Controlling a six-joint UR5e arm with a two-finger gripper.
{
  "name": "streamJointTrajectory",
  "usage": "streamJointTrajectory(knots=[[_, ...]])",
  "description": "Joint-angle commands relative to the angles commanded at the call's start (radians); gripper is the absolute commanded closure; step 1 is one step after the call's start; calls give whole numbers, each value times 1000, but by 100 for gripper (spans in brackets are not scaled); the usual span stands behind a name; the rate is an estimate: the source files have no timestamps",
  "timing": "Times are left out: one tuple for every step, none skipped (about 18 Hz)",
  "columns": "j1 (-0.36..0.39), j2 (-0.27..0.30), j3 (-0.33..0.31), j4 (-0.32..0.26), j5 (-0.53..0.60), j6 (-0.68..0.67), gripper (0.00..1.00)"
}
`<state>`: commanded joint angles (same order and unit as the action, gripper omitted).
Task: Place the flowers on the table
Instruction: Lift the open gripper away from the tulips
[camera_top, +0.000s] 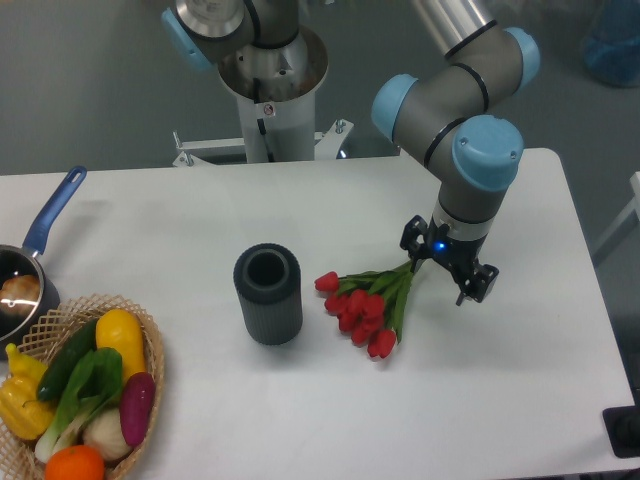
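Note:
The flowers (362, 305), a tied bunch of red tulip buds with green stems, lie flat on the white table (520, 380) right of centre. The buds point left and toward the front, and the stem ends point right toward my gripper. My gripper (446, 265) hangs low over the table at the stem ends. Its two black fingers stand spread apart, one at the upper left (412, 240) and one at the lower right (479, 286). The stem tips lie on the table below them, and the fingers do not look closed on them.
A dark grey ribbed cylindrical vase (268, 294) stands upright just left of the buds. A wicker basket (150, 345) with vegetables sits at the front left corner. A pan with a blue handle (52, 212) is at the left edge. The robot base (270, 85) is at the back.

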<state>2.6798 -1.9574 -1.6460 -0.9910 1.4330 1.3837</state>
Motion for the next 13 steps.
streamJointTrajectory(knots=[[3,-3,2,3,-18,-2,0],[5,-6,2,17,-23,-2,0],[2,-9,2,35,-23,1,0],[-4,-11,-2,55,-22,1,0],[-11,-14,-2,74,-22,0,0],[-24,-20,0,95,-20,0,0],[-34,-24,0,112,-19,0,0],[-34,-25,0,114,-19,1,0],[-32,-25,-2,114,-19,9,0],[-31,-23,-5,118,-17,9,0],[-31,-23,-5,118,-17,11,0],[-31,-23,-5,120,-17,9,0],[-31,-23,-2,120,-17,9,0]])
